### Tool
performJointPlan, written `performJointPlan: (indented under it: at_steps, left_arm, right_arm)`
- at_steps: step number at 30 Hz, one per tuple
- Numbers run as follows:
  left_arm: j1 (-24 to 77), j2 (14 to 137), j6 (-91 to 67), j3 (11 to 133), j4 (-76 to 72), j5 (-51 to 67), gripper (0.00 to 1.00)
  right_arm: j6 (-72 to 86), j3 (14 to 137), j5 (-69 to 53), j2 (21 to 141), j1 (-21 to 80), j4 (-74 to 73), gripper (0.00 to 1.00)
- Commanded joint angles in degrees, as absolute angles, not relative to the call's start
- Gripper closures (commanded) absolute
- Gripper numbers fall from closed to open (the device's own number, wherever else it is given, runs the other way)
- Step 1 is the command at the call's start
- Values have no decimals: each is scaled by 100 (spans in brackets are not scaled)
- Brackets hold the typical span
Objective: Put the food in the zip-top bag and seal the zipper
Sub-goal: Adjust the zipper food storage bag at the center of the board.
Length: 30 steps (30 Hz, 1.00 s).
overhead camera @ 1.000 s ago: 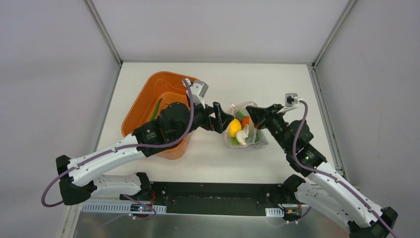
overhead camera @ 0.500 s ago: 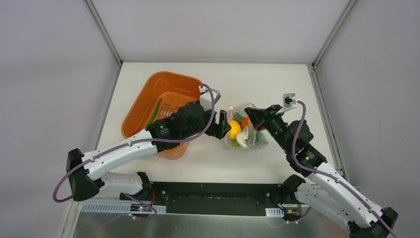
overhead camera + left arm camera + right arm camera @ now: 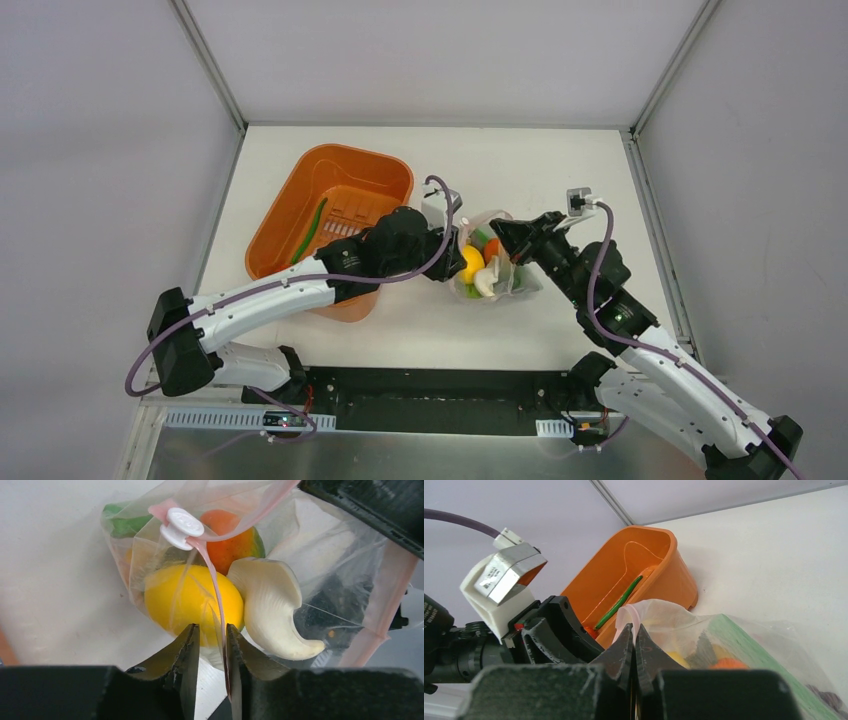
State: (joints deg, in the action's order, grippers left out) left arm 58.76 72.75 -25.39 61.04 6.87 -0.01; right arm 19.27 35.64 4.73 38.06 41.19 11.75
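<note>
Came down beside bag (image 3: 345,565) with left hand (image 3: 211,634), now narrow around zipper (image 3: 213,587), unclamped. Pinching bag rim with closed right hand (image 3: 634,632). Could slip off thin, slack strip.

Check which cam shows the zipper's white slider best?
Left wrist: the white slider sits large and sharp on the pink zipper. Top external shows the bag too small to pick it out. Right wrist shows only a crinkled bag edge, no slider.
</note>
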Motion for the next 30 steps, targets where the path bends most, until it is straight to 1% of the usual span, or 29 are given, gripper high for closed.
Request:
performJointPlan:
  at_steps: [1,4,10,13,16,19,20,21,22,23,25,30]
  left_arm:
    - [5820,7246,-2438,6417,882,-282,85]
    - [5824,7129,-2442,6416,901,-625,100]
    - [5820,6870,-2247,6664,998,-1091,100]
    - [5807,6809,-2053,6979,1016,-1063,100]
    - [5746,6949,-1779,7660,1331,-1003,100]
    - [5642,7269,-1507,8384,1712,-500,100]
    - [5628,7367,-1404,8637,1870,-266,100]
    - [5621,7419,-1266,8745,1977,-107,100]
    - [5625,7427,-1055,8784,2027,89,100]
    - [5613,7415,-882,8776,2067,357,100]
    - [5594,7314,-575,8732,2220,646,100]
    - [5380,7067,-207,8512,2730,1219,100]
  right_arm:
    - [1959,3631,320,3730,4153,1745,100]
    - [1841,3632,66,3691,4154,1757,100]
    - [1423,3683,-1829,3544,4148,1780,100]
    - [1404,3667,-1916,3315,4154,1756,100]
    - [1309,3657,-1863,3060,4149,1592,99]
    - [1174,3889,-2419,3070,4154,1202,99]
    - [1182,3968,-2631,3113,4149,1122,97]
    - [1212,4031,-2854,3138,4152,1096,93]
    - [1248,4077,-3058,3163,4150,1106,85]
    - [1286,4092,-3235,3169,4155,1141,74]
    - [1355,4107,-3328,3121,4153,1208,55]
    - [1306,3991,-2956,2848,4154,1241,36]
